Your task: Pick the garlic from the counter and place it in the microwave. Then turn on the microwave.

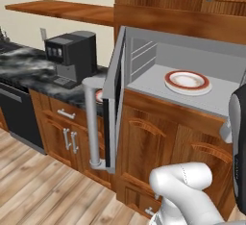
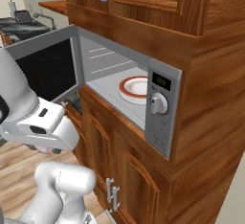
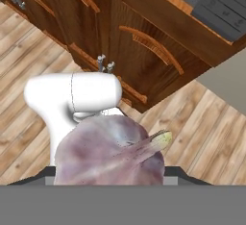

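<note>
**Garlic's in the gripper, microwave door wide open**

In the hand view the garlic [image 3: 109,153] takes up the lower middle, a purplish-white bulb with its pointed stem tip aimed right. It sits right up against the camera where the gripper's fingers would be, so the gripper looks pinched on it, though the fingertips themselves are hidden behind the bulb. Behind it are the wood floor and the wooden cabinets [image 3: 144,41].

From the base views, the microwave [image 2: 160,108] is built into the cabinetry with its door [image 1: 114,99] swung fully open to the left, the long bar handle [image 1: 92,123] sticking out front. Inside on the grey floor sits a red-rimmed plate [image 1: 188,81], toward the right of the cavity. The round knob [image 2: 158,104] is on the silver control panel at the right.

The robot's hand [image 2: 40,127] hangs low, left of the microwave opening and below the open door in the right base view.

Further left, a black coffee machine [image 1: 71,56] stands on the dark marble table [image 1: 29,70].
</note>
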You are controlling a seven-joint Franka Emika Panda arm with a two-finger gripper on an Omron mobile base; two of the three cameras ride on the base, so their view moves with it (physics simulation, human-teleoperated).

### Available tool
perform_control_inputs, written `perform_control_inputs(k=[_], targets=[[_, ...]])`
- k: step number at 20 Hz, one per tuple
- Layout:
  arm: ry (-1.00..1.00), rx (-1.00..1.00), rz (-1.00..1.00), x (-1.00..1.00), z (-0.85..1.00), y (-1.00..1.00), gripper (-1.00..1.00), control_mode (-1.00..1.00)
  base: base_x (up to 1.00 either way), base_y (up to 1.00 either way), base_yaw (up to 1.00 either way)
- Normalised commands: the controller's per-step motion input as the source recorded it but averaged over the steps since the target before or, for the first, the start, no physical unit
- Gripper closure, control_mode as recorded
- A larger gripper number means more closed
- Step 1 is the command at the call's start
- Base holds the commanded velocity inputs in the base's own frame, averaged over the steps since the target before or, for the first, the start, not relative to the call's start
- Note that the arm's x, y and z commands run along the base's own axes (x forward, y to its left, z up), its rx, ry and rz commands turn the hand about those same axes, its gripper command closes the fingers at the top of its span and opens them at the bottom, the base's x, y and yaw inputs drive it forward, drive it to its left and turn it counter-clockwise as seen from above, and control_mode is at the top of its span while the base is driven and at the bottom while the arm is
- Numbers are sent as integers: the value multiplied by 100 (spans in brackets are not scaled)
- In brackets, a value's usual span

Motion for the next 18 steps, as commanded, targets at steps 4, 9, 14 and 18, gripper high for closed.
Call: perform_control_inputs(k=[4, 9, 14, 18], targets=[[0, 0, 0, 0, 0, 0, 100, 100, -2, 17, 1], [0, 0, 0, 0, 0, 0, 100, -100, 0, 6, 0], [-12, 0, 1, 0, -2, 8, 100, -100, 0, 0, 0], [-30, 0, 0, 9, 0, 23, 100, -100, 0, 0, 0]])
